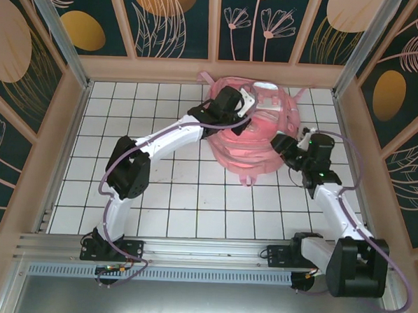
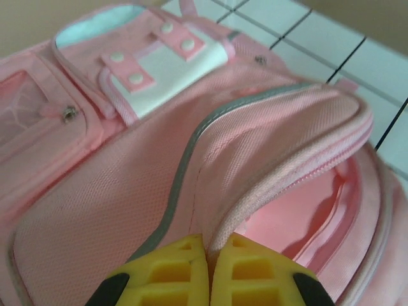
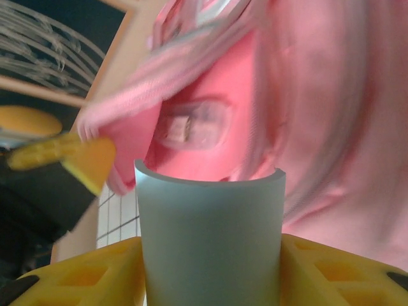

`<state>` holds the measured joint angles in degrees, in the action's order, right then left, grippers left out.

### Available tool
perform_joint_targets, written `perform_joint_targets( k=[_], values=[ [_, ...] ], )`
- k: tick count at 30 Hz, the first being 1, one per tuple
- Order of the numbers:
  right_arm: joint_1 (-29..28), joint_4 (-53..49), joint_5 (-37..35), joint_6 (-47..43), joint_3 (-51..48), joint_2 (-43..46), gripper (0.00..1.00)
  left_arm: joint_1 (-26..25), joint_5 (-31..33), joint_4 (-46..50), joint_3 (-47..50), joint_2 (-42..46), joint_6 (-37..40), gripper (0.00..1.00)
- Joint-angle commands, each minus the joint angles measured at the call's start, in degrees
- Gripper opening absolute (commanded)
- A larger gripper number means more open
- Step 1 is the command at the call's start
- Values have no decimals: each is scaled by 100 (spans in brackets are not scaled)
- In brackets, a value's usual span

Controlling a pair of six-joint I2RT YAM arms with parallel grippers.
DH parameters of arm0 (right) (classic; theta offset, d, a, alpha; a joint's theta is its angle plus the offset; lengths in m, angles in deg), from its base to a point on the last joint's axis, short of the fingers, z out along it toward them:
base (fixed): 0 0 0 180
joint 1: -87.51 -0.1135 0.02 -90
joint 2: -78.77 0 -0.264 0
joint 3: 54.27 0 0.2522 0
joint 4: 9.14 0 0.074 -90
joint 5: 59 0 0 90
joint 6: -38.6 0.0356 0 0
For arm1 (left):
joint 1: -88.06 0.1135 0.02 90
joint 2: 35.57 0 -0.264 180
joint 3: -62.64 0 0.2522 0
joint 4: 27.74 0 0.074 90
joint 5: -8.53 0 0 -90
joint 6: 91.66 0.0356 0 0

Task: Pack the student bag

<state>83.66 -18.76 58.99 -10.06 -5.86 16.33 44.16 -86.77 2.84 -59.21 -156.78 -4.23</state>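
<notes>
1. Closest in, the right gripper (image 3: 210, 245) held a pale blue cup (image 3: 210, 210). One yellow finger pressed on each side of it.
2. Just past the cup was the open mouth of the student bag (image 1: 251, 148), pink inside.
3. The left gripper (image 2: 209, 245) had its fingers pressed together. They pinched the edge of the bag's flap (image 2: 274, 146) and held it up, so the mouth gaped.
4. The bag lay on the far part of the white tiled table (image 1: 165, 196), close to the back wall (image 1: 150, 68).
5. The bag looked soft and floppy. I think it was light, and it would sag and fold shut if the flap were let go.
6. It did not look like it could break, and its woven front pockets were probably not slippery.
7. The best place to grab it seemed to be the thick sewn edge by the zipper, where cloth bunches between the fingers. A strap would work too.
</notes>
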Motion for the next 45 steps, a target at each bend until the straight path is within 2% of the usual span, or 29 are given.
perform_joint_targets(
  k=[1, 7, 13, 17, 21, 22, 25, 27, 29, 37, 44, 45],
  values=[
    [-273, 629, -102, 136, 268, -438, 53, -22, -636, -73, -554, -26, -901, 0],
    [-605, 501, -423, -366, 1147, -1235, 52, -22, -900, -65, -732, -76, -1148, 0],
    [-985, -62, -1176, -991, 2044, -2029, 52, -21, -1037, -12, -948, -247, -1321, 0],
    [-1102, -276, -1755, -1291, 2331, -2442, 52, -21, -1182, -100, -1080, -238, -1528, 0],
    [-1185, -153, -2081, -1552, 2290, -2500, 53, 12, -1188, -138, -1218, -202, -1698, 0],
    [-1188, -133, -2110, -1597, 2287, -2529, 56, 13, -1193, -175, -1214, -184, -1721, 0],
    [-1188, -348, -2279, -1629, 2443, -2602, 77, 17, -1201, -205, -1282, -182, -1768, 0],
    [-1186, -405, -2307, -1616, 2450, -2520, 90, 20, -1206, -206, -1297, -193, -1783, 0],
    [-1178, -405, -2278, -1570, 2380, -2350, 93, 22, -1183, -203, -1280, -189, -1783, 0],
    [-1173, -933, -2260, -1553, 2349, -1769, 94, 22, -1175, -240, -1277, -207, -1826, 0],
    [-1177, -1511, -2007, -1686, 2209, -849, 94, 22, -1375, -365, -1044, -187, -1943, 0],
    [-1177, -1613, -2048, -1694, 2176, -728, 96, 23, -1411, -436, -963, -159, -1993, 5]
  ],
)
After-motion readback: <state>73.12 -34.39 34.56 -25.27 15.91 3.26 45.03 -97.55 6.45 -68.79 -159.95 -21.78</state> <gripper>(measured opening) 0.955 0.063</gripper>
